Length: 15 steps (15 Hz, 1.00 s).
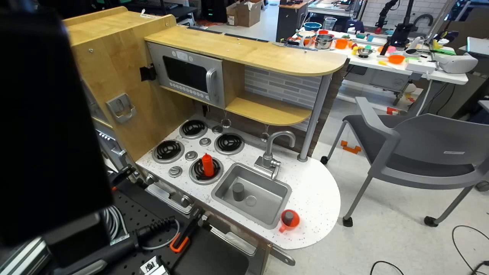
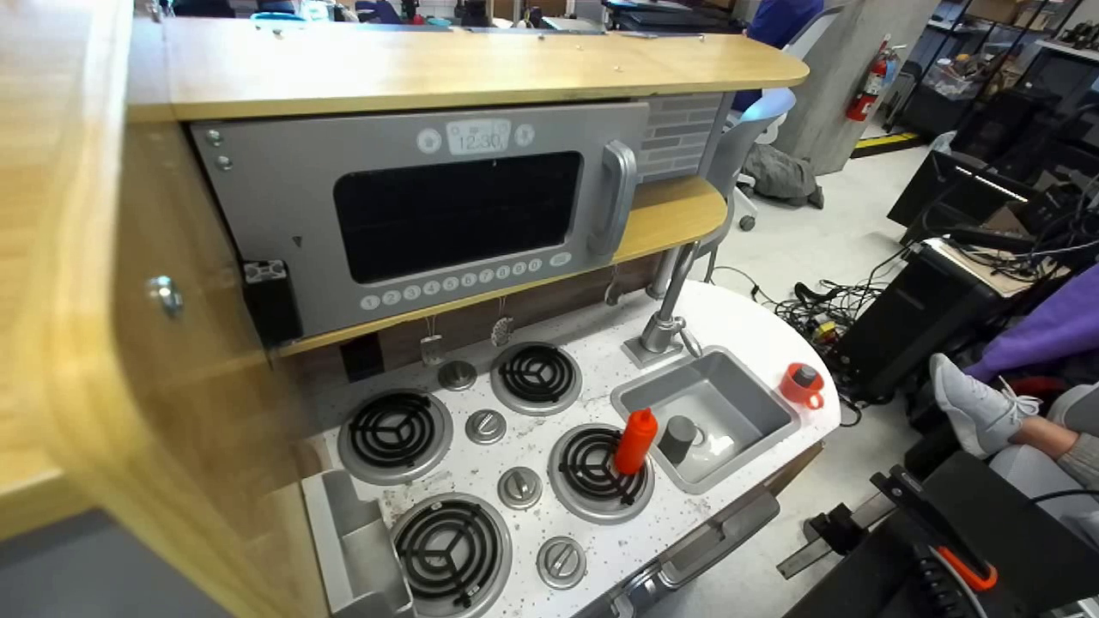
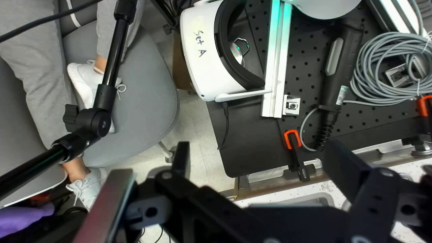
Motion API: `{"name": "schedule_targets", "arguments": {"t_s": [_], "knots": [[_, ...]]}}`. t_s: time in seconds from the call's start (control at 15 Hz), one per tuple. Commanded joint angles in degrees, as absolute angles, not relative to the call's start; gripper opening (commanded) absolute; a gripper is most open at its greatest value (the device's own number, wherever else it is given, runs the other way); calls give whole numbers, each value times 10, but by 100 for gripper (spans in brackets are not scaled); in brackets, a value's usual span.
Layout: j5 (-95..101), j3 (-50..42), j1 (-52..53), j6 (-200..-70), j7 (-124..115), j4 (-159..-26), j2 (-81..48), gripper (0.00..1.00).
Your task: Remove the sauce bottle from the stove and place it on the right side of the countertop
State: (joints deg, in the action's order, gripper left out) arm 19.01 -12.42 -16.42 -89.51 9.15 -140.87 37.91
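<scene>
In the wrist view the hand (image 3: 258,146) is released: its fingers (image 3: 182,158) stand wide apart and hold nothing, so the grasp, I judge, is not begun. The sauce bottle (image 1: 208,165) stands upright on the stove (image 1: 200,151), on the burner (image 1: 196,171) just beside the sink (image 1: 263,191). With the bottle as clock centre in an exterior view, the sink lies at four o'clock, the faucet (image 1: 268,149) between two and three. If one finger touches first, the narrow bottle may tip on its uneven burner; if carried too low, it may strike the faucet. On the right of the tabletop (image 1: 317,191), careless placing may push the red cup (image 1: 295,223), or lose the bottle over the rounded edge
</scene>
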Motion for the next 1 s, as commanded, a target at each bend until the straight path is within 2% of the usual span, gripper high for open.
{"name": "schedule_targets", "arguments": {"t_s": [0.0,0.67,0.93], "knots": [[195,-134,-151,-891,86,-1407,380,100],[195,-134,-151,-891,86,-1407,380,100],[167,-124,-130,-916,55,-1396,339,100]]}}
